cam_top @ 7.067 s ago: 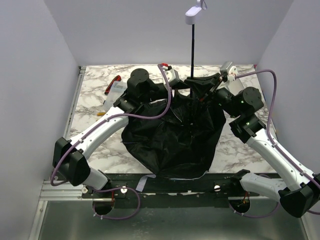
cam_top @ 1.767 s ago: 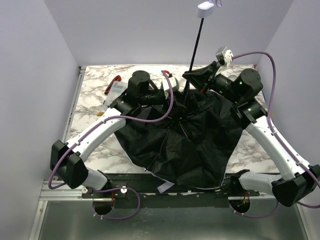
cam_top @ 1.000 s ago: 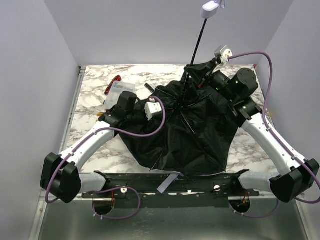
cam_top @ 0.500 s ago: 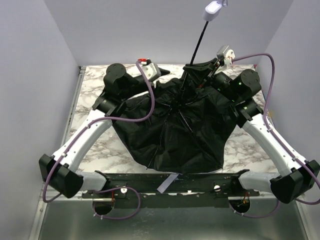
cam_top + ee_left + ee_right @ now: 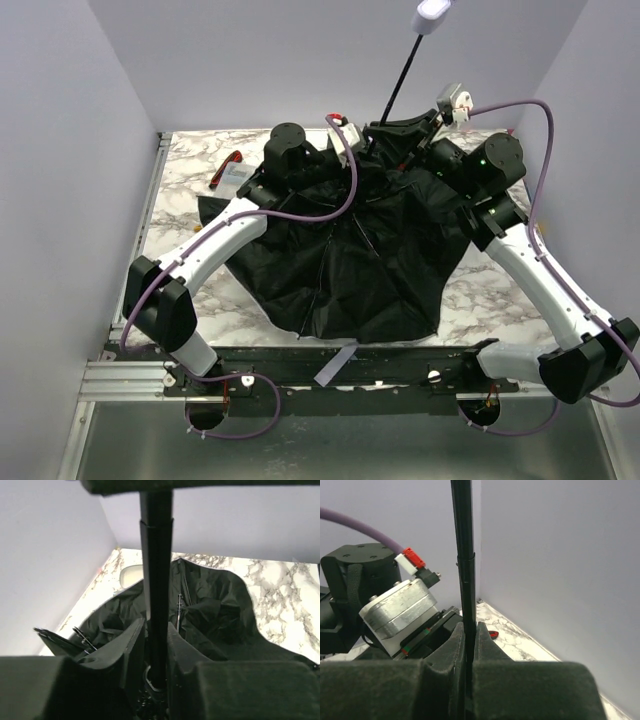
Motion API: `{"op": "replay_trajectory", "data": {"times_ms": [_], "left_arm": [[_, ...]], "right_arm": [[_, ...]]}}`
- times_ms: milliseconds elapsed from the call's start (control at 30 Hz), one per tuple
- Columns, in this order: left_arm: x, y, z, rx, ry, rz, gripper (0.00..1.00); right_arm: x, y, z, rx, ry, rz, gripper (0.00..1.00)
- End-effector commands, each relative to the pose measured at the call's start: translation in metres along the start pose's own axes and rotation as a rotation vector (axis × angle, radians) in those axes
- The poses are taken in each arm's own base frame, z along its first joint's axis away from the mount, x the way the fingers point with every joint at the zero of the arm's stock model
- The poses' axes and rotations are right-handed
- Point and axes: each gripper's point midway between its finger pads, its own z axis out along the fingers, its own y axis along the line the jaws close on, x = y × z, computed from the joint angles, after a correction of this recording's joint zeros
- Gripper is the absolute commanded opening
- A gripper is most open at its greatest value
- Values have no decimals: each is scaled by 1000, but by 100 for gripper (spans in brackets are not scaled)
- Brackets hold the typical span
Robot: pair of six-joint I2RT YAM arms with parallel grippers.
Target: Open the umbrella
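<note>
The umbrella lies with its black lining [image 5: 350,250] spread face up on the marble table [image 5: 180,215]. Its thin black shaft [image 5: 405,65] leans up and to the right, ending in the pale handle [image 5: 433,9]. My right gripper [image 5: 388,128] is shut on the shaft, which passes between its fingers in the right wrist view [image 5: 469,627]. My left gripper [image 5: 352,140] sits just below it, low on the shaft. In the left wrist view [image 5: 156,625] its fingers close around the shaft [image 5: 156,570] just above the runner. The pale outer fabric is hidden underneath.
A red-and-black tool [image 5: 228,165] and a pale packet [image 5: 238,178] lie at the back left of the table; another pale thing shows in the left wrist view [image 5: 131,573]. Grey walls close in the back and both sides. The canopy overhangs the front edge.
My left arm pulled away from the shaft, swung out to the left, then came back and closed on it. The right gripper kept hold, and the shaft tilted further right while the canopy spread.
</note>
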Motion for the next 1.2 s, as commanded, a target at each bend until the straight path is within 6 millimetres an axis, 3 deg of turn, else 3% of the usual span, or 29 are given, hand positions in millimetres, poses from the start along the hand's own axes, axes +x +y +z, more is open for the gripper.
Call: {"op": "replay_trajectory", "data": {"times_ms": [0, 133, 233, 400, 800, 1167], "left_arm": [[33, 37, -7, -114, 60, -34, 20], [78, 45, -17, -126, 150, -57, 21], [108, 49, -21, -129, 215, -57, 27], [139, 58, -27, -147, 294, -75, 35], [177, 71, -37, -144, 385, -112, 44], [201, 85, -50, -180, 459, -140, 44]], "right_arm": [[-66, 6, 1, -15, -165, -45, 0], [-85, 4, 1, 7, -208, -44, 0], [-97, 3, 3, 7, -234, -45, 0], [-120, 3, 4, 15, -284, -60, 0], [-167, 5, 4, 20, -379, -121, 0], [-187, 8, 2, 9, -415, -150, 0]]}}
